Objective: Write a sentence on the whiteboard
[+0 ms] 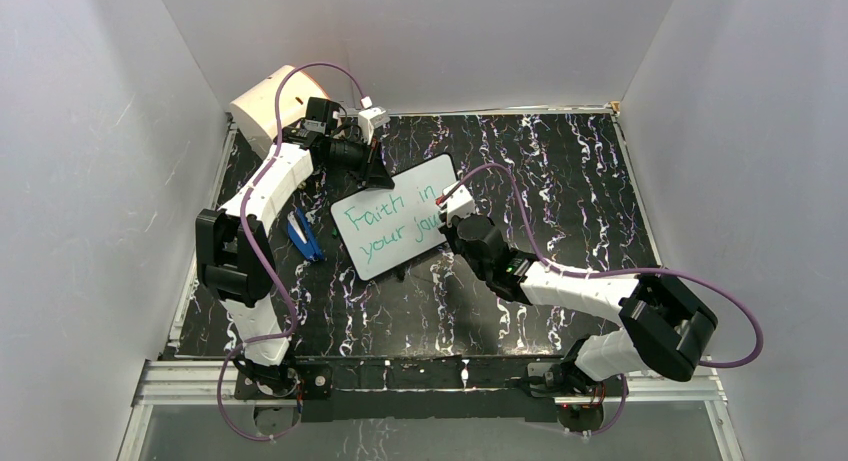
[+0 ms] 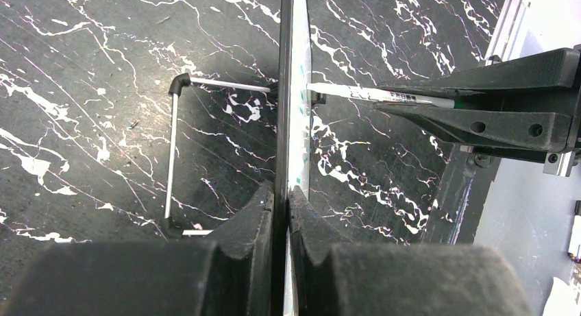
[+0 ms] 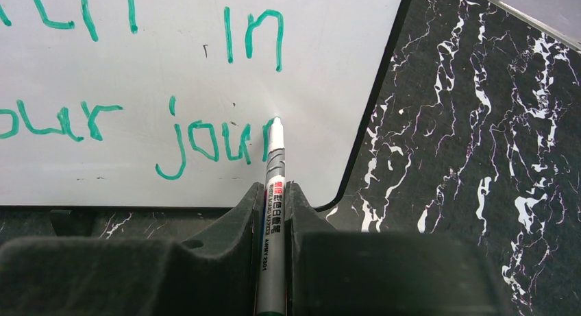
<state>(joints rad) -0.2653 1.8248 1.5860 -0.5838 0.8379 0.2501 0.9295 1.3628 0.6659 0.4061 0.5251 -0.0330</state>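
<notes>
The whiteboard (image 1: 410,181) is stood at the middle of the table (image 1: 560,181), its far edge clamped by the left fingers (image 2: 253,220). A marker (image 3: 274,172) is touched to its right part, at the end of the sentence (image 1: 390,231). A drum (image 1: 262,106) is set far left.

The whiteboard (image 3: 329,76) has a glossy, smooth face and a thin black frame that looks like plastic; the green lettering (image 3: 227,35) lies flat on it. The table (image 1: 560,181) is a black, white-veined sheet with a slight sheen. The fingers (image 3: 205,261) are matt black plastic, the marker (image 3: 275,162) smooth grey, the stand (image 2: 171,158) bare metal wire.
</notes>
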